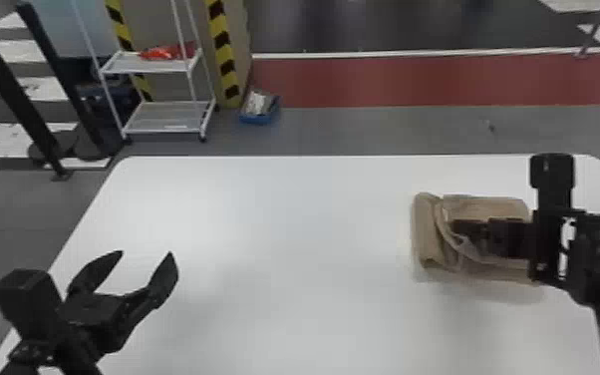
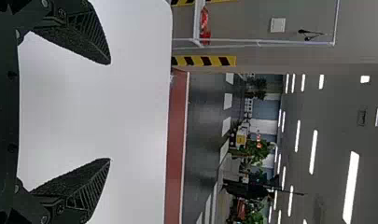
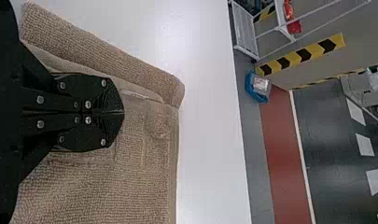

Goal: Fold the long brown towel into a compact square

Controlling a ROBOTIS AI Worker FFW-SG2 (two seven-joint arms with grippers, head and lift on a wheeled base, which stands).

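The brown towel (image 1: 426, 234) lies folded in layers at the table's right side, with a thick rolled-looking edge on its left. Over its middle is my right gripper (image 1: 458, 228), partly covering it from the right. In the right wrist view, the right gripper (image 3: 123, 112) has its fingers pressed together above the towel (image 3: 144, 182), beside the thick fold; no cloth can be made out between them. Far from the towel, above the table's left part, my left gripper (image 1: 143, 253) stands open and holds nothing. The left wrist view has the left gripper (image 2: 109, 111) with its fingers wide apart.
The white table (image 1: 284, 224) extends between the two arms. Beyond its far edge stand a white rack (image 1: 164, 117) and a blue bin (image 1: 259, 117) on the floor, beside a striped pillar (image 1: 223, 50).
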